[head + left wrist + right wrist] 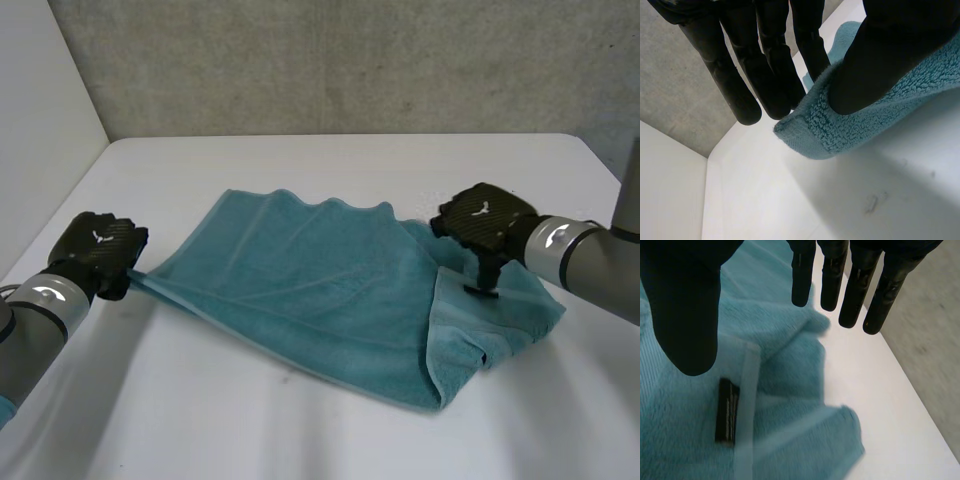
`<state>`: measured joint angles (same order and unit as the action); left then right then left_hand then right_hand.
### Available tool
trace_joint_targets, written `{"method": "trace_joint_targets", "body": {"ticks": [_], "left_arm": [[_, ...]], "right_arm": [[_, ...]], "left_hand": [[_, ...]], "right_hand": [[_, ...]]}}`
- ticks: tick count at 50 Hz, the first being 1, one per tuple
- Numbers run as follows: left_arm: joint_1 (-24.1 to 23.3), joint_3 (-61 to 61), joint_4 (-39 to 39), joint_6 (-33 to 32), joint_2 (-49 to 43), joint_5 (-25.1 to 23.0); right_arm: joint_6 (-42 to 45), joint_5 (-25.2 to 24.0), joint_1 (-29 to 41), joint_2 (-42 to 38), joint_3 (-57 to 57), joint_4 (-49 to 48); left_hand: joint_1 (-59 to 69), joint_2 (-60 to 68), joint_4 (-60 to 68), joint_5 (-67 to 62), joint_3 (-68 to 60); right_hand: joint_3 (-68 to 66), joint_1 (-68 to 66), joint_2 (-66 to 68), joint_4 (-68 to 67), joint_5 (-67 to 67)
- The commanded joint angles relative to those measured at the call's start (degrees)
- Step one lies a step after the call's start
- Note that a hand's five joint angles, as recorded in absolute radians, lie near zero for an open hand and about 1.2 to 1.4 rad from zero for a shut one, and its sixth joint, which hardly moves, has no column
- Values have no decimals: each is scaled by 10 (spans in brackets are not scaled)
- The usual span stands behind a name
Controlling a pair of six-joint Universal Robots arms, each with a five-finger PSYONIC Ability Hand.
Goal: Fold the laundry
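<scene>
A teal towel (320,290) lies spread on the white table (350,160), its right part folded over on itself in a loose flap. My left hand (100,250) sits at the towel's left corner. In the left wrist view that corner of the towel (840,135) is pinched between the thumb and fingers of my left hand (880,55). My right hand (485,225) hovers just above the folded right part, open. In the right wrist view the fingers of my right hand (832,275) are straight and apart from the thumb, holding nothing, over the towel (780,335) and its black label (726,411).
A grey wall (350,60) runs along the table's far edge and a white panel (40,150) stands at the left. Bare table surface (250,420) lies in front of the towel, and the table's edge (920,405) is close beside my right hand.
</scene>
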<state>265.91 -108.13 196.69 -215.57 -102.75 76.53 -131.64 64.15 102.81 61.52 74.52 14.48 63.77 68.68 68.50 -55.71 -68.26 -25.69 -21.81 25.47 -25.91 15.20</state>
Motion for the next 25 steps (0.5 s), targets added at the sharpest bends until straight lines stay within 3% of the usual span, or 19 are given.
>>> {"method": "trace_joint_targets", "body": {"ticks": [1, 12, 13, 17, 18, 25], "left_arm": [[0, -1, -1, 1, -1, -1], [4, 0, 0, 1, -2, -1], [4, 0, -1, 1, -2, -2], [6, 0, 0, 1, -2, -1], [7, 0, 0, 1, -1, -1], [7, 0, -3, 1, 4, 2]], "right_arm": [[26, -34, 6, -43, -19, 17], [109, -18, 28, -101, -46, 85], [112, -12, 27, -101, -46, 85], [105, 6, 29, -100, -56, 76], [95, 13, 28, -100, -63, 68], [-40, 25, 19, -27, -59, -7]], "left_hand": [[162, 113, 115, -143, -117], [162, 113, 115, -143, -117], [162, 113, 115, -143, -117], [162, 113, 115, -143, -117], [162, 113, 115, -143, -117], [162, 113, 115, -143, -117]], "right_hand": [[-53, -91, 55, -50, 57], [-99, -138, 102, -97, 104], [-125, -163, 127, -122, 129], [-454, -492, 456, -451, 459], [-542, -581, 544, -540, 547], [-543, -582, 545, -541, 548]]}}
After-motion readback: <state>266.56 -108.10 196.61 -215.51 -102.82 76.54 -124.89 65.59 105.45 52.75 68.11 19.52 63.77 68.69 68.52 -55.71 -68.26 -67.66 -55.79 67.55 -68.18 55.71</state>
